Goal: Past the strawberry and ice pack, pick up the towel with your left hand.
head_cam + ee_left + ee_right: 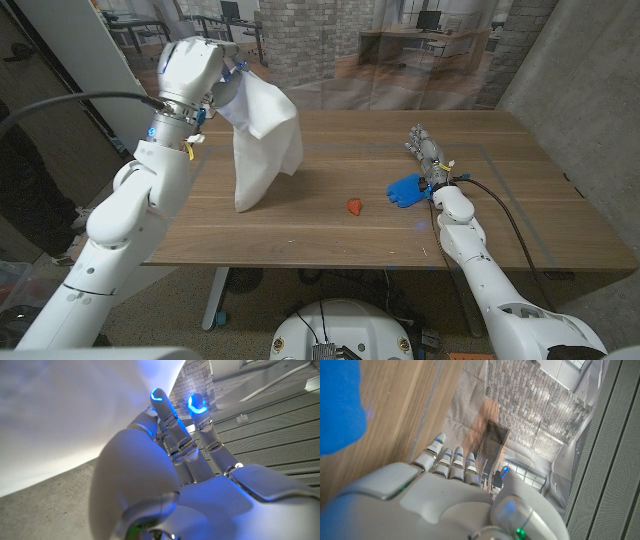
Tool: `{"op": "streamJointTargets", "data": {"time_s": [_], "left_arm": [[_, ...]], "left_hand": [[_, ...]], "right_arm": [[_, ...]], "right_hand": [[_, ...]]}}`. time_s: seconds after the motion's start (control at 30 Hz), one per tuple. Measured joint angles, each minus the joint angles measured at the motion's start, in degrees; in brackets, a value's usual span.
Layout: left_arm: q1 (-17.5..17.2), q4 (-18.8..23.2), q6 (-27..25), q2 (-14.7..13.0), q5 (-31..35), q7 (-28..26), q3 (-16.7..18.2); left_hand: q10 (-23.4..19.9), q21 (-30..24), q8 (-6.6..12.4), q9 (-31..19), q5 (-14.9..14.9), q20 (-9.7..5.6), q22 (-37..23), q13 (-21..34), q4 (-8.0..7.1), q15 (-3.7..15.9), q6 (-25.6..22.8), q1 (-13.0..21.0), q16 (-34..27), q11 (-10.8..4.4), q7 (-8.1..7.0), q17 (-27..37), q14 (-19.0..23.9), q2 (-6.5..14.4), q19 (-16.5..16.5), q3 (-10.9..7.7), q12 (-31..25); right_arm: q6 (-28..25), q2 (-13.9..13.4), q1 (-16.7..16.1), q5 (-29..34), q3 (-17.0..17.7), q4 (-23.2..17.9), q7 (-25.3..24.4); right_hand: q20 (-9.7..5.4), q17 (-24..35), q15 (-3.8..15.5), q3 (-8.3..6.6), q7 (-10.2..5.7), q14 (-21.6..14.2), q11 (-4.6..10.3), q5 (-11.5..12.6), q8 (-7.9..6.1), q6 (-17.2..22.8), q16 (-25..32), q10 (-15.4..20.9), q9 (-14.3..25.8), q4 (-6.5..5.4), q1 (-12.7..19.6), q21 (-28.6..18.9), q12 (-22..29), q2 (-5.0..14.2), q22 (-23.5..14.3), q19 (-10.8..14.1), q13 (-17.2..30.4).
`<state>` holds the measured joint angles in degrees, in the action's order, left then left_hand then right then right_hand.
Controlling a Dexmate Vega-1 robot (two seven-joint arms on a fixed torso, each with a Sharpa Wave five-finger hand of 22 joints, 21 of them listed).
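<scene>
The left hand [205, 70] is gripping the white towel [265, 140], which is hanging above the surface [330, 240], its lower end near the wood. The strawberry [355, 206] and blue ice pack [407, 189] are lying well apart from it, the ice pack just beside the right hand [428, 152], which is holding nothing, fingers straight.

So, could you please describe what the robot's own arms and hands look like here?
Both arms are glossy white, rounded shells with dark joint seams. The left arm carries a black cable and small blue and yellow fittings near the wrist; the right arm also trails a black cable. The left hand is silver-grey with blue-glowing fingertips. The right hand is grey too, with small blue lights.
</scene>
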<state>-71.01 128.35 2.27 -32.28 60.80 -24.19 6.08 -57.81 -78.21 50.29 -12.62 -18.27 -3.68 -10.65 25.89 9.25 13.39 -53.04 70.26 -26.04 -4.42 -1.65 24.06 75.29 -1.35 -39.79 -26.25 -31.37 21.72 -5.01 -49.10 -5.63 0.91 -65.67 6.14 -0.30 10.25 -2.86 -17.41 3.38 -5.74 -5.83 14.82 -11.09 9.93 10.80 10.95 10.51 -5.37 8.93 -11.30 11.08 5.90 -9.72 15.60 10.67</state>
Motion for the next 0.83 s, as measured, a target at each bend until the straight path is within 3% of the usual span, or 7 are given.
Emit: {"op": "streamJointTargets", "data": {"time_s": [0.5, 0.83], "left_arm": [[4.46, -7.51, 6.21, -1.37, -4.19, -9.62, -1.05], [8.69, -14.95, 10.83, -2.94, -7.4, -14.77, -3.02]], "left_hand": [[-0.27, -0.66, 0.0, 0.19, -0.47, 0.0, 0.0, 0.01, -0.02, -0.07, 0.01, -0.67, 0.44, -0.26, 0.0, 0.27, 0.51, -0.68, 0.0, -0.94, 0.5], [-0.28, -1.08, 0.0, 0.25, -0.86, 0.0, 0.28, 1.96, -0.25, -0.07, 0.02, -0.9, 0.44, -0.27, -0.01, 0.27, 0.51, -0.92, 0.0, -1.18, 0.94]], "right_arm": [[-1.45, 1.49, -3.87, 2.11, -0.26, -5.16, -4.51], [-3.56, 2.8, -7.44, 4.47, -0.67, -9.62, -8.45]], "right_hand": [[0.0, 0.0, 0.0, 0.0, 0.0, 0.0, 0.0, 0.0, 0.0, 0.0, 0.0, 0.0, 0.0, 0.0, 0.0, 0.0, 0.0, 0.0, 0.0, 0.0, 0.0], [0.0, 0.0, 0.0, -0.23, 0.0, 0.0, 0.0, 0.0, 0.0, 0.0, 0.0, 0.0, 0.0, 0.23, 0.0, 0.0, 0.0, 0.0, 0.0, 0.0, 0.0]]}}
